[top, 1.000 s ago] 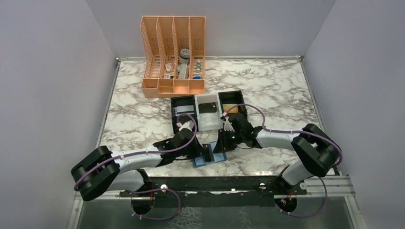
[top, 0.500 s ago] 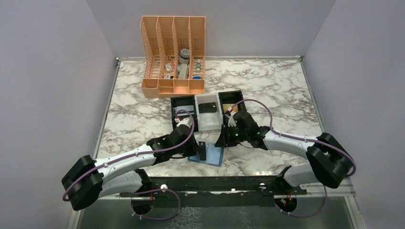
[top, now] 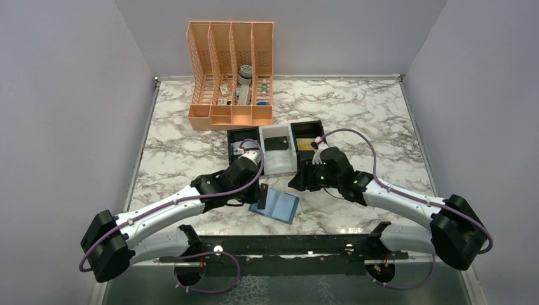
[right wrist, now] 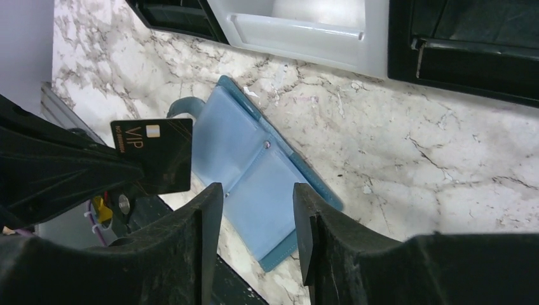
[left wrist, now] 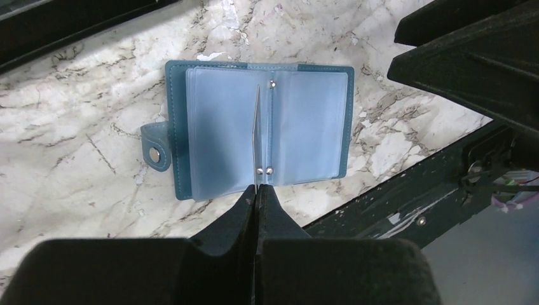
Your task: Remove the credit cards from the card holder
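The light-blue card holder (top: 281, 206) lies open and flat on the marble near the front edge, its clear sleeves up; it also shows in the left wrist view (left wrist: 305, 130) and the right wrist view (right wrist: 251, 171). My left gripper (top: 259, 202) is shut on a black credit card (right wrist: 152, 157) marked VIP and holds it on edge just above the holder's centre fold; that card shows edge-on (left wrist: 256, 136) between the closed jaws of the left gripper (left wrist: 256, 189). My right gripper (top: 297, 182) is open and empty, above the holder's far right side, apart from it (right wrist: 257, 190).
A black-and-white three-compartment tray (top: 262, 166) stands just behind the holder, with a black card (top: 275, 144) in its white middle part. An orange file rack (top: 232, 70) with small items stands at the back. The table's black front rail (top: 286, 244) is close in front of the holder.
My left gripper has drawn the black card up out of the holder and shifted left. My right gripper has let go of the holder and risen. The holder now lies flat.
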